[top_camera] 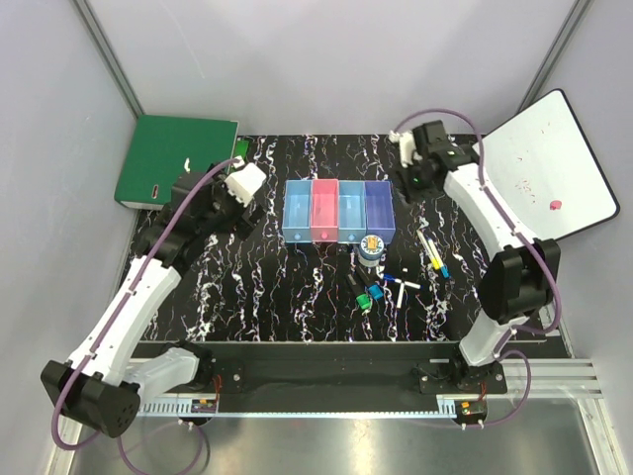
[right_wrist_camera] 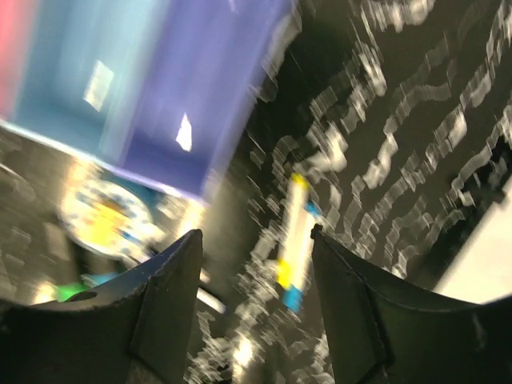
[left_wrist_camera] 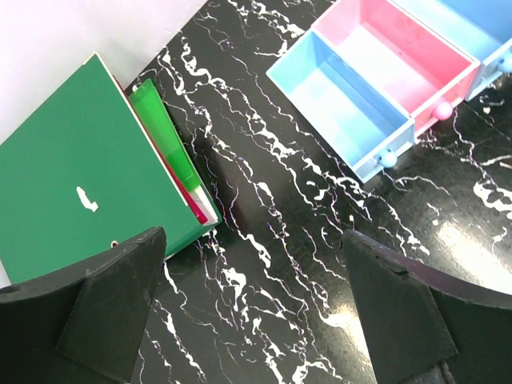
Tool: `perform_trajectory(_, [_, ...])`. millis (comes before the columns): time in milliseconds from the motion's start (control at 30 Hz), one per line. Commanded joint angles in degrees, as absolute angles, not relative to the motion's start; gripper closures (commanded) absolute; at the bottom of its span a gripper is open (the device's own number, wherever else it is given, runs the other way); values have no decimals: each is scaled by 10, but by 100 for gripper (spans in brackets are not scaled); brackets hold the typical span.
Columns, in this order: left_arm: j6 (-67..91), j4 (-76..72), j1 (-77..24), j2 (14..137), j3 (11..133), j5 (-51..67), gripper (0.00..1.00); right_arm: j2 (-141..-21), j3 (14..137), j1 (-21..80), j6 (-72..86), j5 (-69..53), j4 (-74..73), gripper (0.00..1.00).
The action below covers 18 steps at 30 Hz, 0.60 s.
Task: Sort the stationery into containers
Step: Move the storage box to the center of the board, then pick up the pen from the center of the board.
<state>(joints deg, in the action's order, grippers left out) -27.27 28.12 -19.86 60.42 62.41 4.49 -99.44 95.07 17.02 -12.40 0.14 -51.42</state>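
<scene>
In the lower centre of the top view the stationery lay loose on the table (top_camera: 257, 297), none of it sorted yet. There was one tape roll (top_camera: 371, 247), two short markers (top_camera: 362, 290) as far as we could tell, and some thin pens (top_camera: 432, 255) that we could not count surely. Just above stood the four containers (top_camera: 324, 235), joined in a row and apparently empty, probably placed centrally so that both arms could reach them. Beside them, the left gripper (left_wrist_camera: 252, 236) hovered with fingers spread wide and the right gripper moved quickly with fingers partly open, and both held nothing. We judged them ready for picking.
</scene>
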Motion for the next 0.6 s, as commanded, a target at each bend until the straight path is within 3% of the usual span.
perform_trajectory(0, [-292, 294, -204, 580, 632, 63, 1, -953, 873, 97, -251, -66, -556, 36])
perform_trajectory(267, [-298, 308, -215, 554, 632, 52, 1, -912, 717, 65, -296, -94, -484, 45])
perform_trajectory(567, [-304, 333, -235, 554, 647, 32, 1, -934, 643, -16, -262, -106, -381, 54])
